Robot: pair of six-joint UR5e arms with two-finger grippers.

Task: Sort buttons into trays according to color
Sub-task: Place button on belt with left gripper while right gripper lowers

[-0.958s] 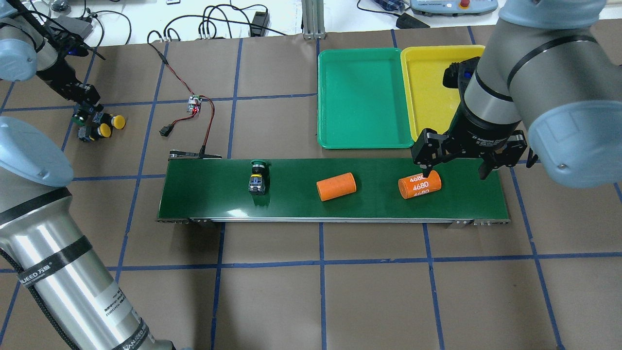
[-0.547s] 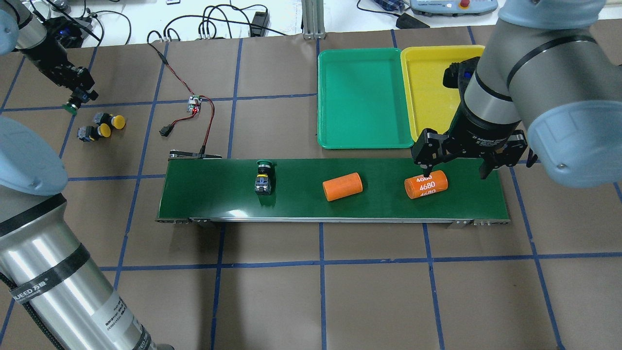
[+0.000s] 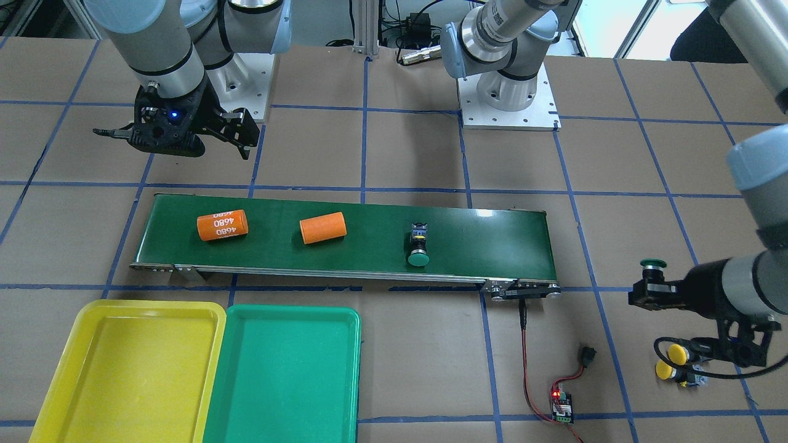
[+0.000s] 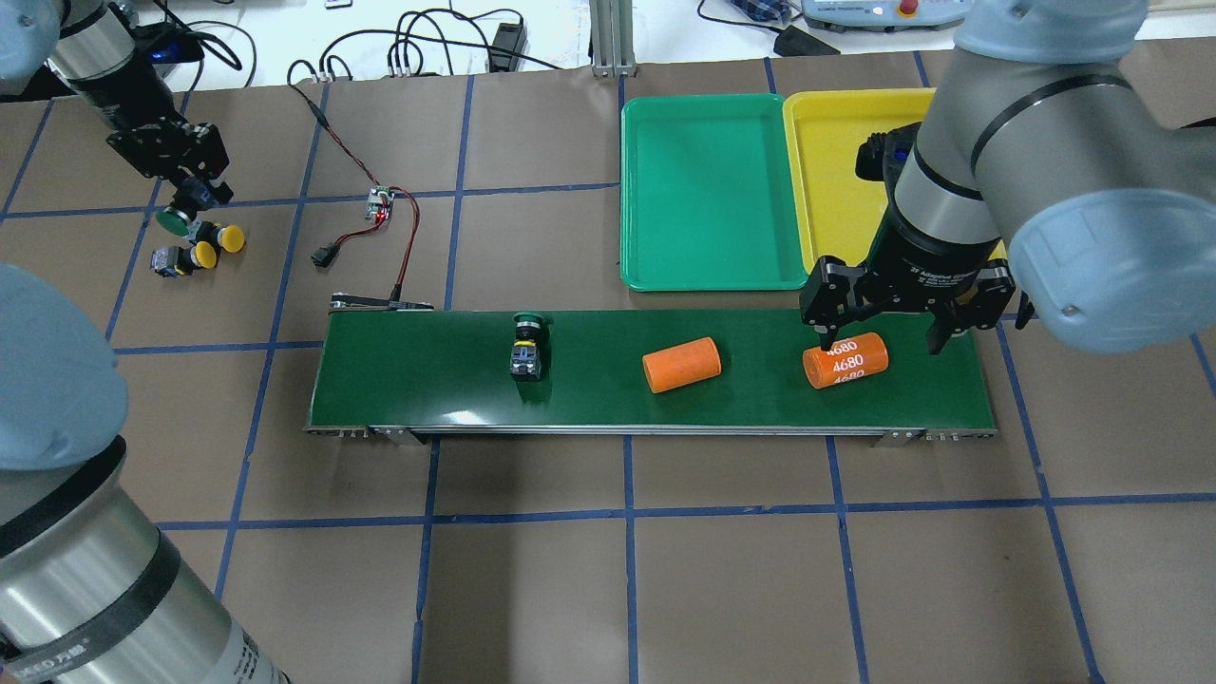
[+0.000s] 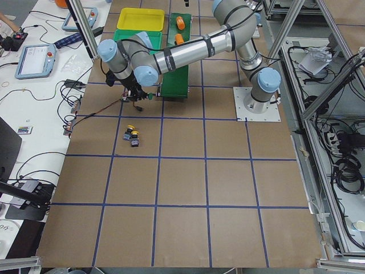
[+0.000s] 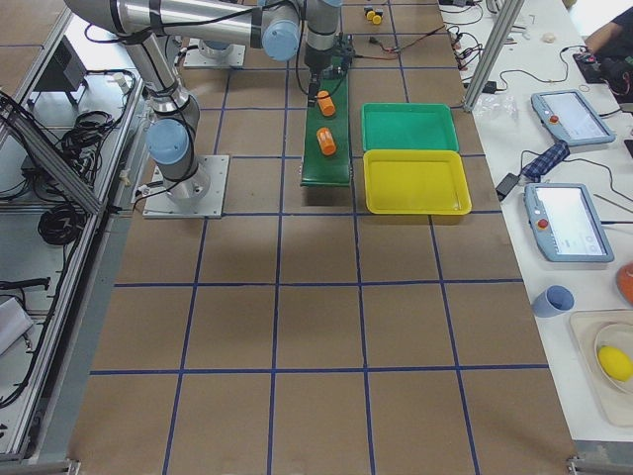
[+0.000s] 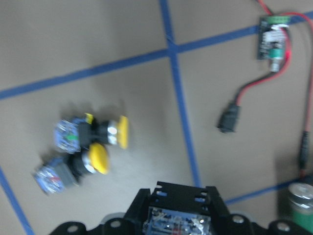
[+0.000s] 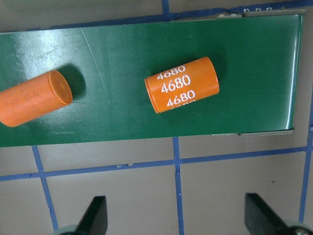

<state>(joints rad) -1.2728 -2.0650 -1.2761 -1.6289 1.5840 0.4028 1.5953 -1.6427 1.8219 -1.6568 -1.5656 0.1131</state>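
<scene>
The conveyor belt (image 4: 427, 370) lies in front of the green tray (image 4: 708, 190) and the yellow tray (image 4: 836, 171). The right gripper (image 4: 882, 340) hangs released over the belt. The left gripper (image 4: 190, 198) grasps one green button (image 4: 172, 223) near two yellow buttons (image 4: 201, 252) on the table; another green button (image 4: 528, 347) lies on the belt.

yellow buttons (image 7: 99, 157) blurred, yellow tray (image 4: 836, 180) partly behind right arm (image 4: 1064, 180)

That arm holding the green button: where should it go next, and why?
Probably swing it to the belt's near end. The left gripper holds the green button aloft, the green tray sits far off by the right arm, and a second green button already lies on the belt.
</scene>
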